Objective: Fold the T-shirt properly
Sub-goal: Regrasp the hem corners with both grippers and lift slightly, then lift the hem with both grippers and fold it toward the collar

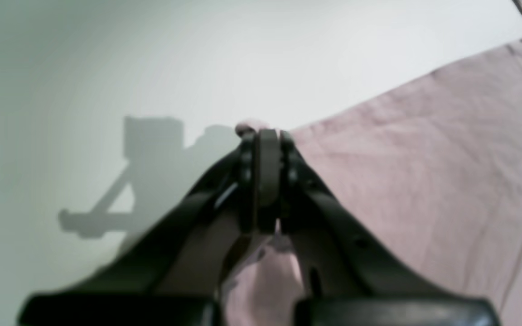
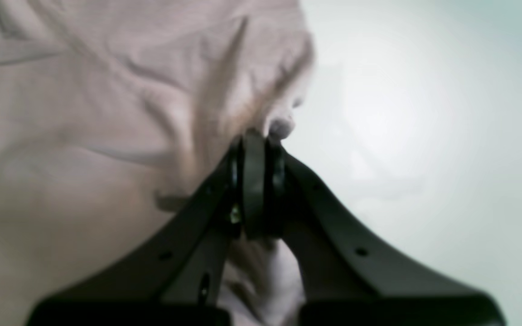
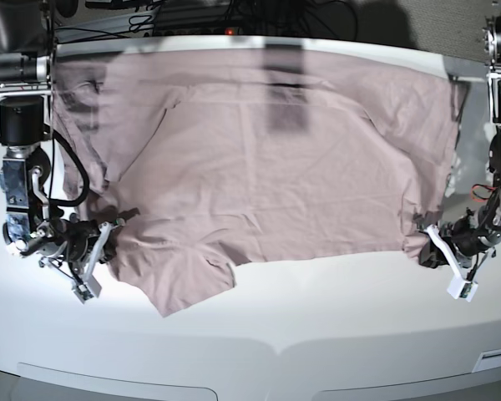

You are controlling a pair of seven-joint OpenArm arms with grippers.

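T-shirt [image 3: 267,159], dusty mauve-pink, lies spread across most of the white table [image 3: 317,334], and we take it as our landmark. We see its far edge running along the table's back rim, near the tangle of cables [image 3: 225,12] beyond. Its near edge is uneven, with one flap hanging lower toward the front on the base view's left. We note the right gripper [image 3: 110,230] at the shirt's edge on that same side, jaws pressed together on a pinch of fabric; in the right wrist view a small nub of cloth pokes out past the closed tips of this gripper [image 2: 256,136], with creased fabric filling the frame to one side and bare table to the other. We note the left gripper [image 3: 424,248] at the shirt's opposite edge, near its front corner, likewise clamped on cloth; the left wrist view shows a bit of pink fabric at the shut tips [image 1: 268,136], smoother cloth stretching away, and the gripper's shadow cast on the table beside the shirt. Both wrist views are blurred.
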